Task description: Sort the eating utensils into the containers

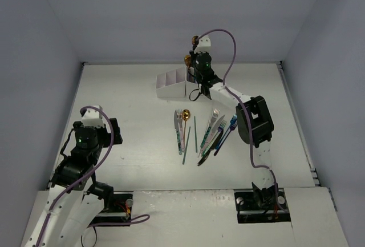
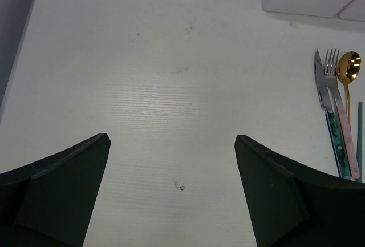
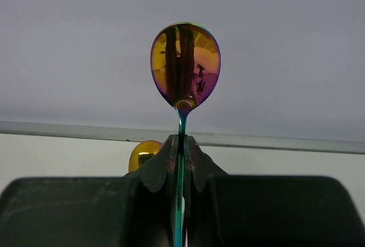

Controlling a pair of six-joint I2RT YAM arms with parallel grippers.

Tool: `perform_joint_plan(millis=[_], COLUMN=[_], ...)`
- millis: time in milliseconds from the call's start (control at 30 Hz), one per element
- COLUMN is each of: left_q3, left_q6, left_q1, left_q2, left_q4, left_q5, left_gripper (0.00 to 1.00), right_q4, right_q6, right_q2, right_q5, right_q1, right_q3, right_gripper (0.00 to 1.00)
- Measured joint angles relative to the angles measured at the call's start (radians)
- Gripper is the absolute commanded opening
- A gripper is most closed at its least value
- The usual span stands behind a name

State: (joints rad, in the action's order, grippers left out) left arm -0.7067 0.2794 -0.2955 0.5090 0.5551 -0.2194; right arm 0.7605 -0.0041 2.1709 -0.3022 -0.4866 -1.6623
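Two hands, two states. Your right hand [image 3: 181,144] is clamped shut on the thin stem of an iridescent spoon [image 3: 185,67]. The spoon stands upright, its purple-gold bowl above the fingertips, against the far wall. A second gold bowl [image 3: 142,154] peeks out just behind the hand on the left; you cannot tell what it sits in. From above, that arm reaches to the far side of the table [image 1: 131,144], at the right end of the white organiser [image 1: 171,84].

Your left hand [image 2: 171,138] hangs open and empty over bare table on the near left, jaws spread wide. Well to its right lie a knife [image 2: 325,96], a pink-handled fork [image 2: 341,104] and a gold spoon [image 2: 348,67], side by side and touching, heads toward the organiser. A teal chopstick [image 2: 360,121] lies just beyond them. Farther right, the top view shows a crossed cluster of utensils [image 1: 214,136] with a blue fork [image 1: 229,130] at its right edge.
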Motion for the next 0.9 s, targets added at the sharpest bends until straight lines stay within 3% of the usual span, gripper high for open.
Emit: perform_joint_plan(millis=[133, 300, 500, 733, 900], left_q3=[0.0, 0.0, 0.0, 0.0, 0.0], left_q6=[0.0, 0.0, 0.0, 0.0, 0.0], left_q1=[0.0, 0.0, 0.0, 0.0, 0.0], left_q2=[0.0, -0.004, -0.021, -0.033, -0.035], left_q4=[0.0, -0.001, -0.001, -0.001, -0.001], left_q5=[0.004, 0.006, 0.006, 0.006, 0.006], left_gripper=[0.9, 0.9, 0.9, 0.9, 0.9], right_q4=[0.056, 0.072, 0.017, -0.234, -0.477], right_q6=[0.02, 0.048, 0.071, 0.122, 0.232], right_q2=[-0.006, -0.022, -0.079, -0.315, -0.442], right_q5=[0.002, 0.004, 0.013, -0.038, -0.059], right_q1=[-0.003, -0.016, -0.038, -0.115, -0.193], right_q3=[0.067, 0.187, 0.231, 0.211, 0.161], right_gripper=[0.02, 0.17, 0.28, 0.39, 0.4])
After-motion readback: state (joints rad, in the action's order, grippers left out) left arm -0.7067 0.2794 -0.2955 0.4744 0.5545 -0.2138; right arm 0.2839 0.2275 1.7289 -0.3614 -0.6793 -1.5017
